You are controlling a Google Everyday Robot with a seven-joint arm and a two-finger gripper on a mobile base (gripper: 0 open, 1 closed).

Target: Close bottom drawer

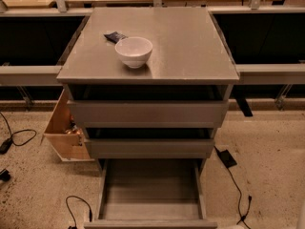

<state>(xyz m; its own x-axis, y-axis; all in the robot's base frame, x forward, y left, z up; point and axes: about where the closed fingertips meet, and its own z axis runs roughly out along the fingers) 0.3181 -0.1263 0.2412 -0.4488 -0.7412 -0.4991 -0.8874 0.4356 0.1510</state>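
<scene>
The grey cabinet [190, 42] stands in the middle of the camera view with three stacked drawers. The bottom drawer [150, 190] is pulled far out toward me. Its long shallow grey tray is empty, and its flat front [150, 223] lies at the frame's bottom edge. The two larger drawers above it, upper [147, 113] and middle [150, 148], each stand out a little. My gripper is not in view. Only a sliver of white shows at the bottom right edge.
A white bowl [134, 51] and a small dark object [115, 36] sit on the cabinet top. A light-brown wooden box [64, 128] stands against the cabinet's left side. Cables [76, 206] and a black adapter [226, 157] lie on the speckled floor. Shelving runs behind.
</scene>
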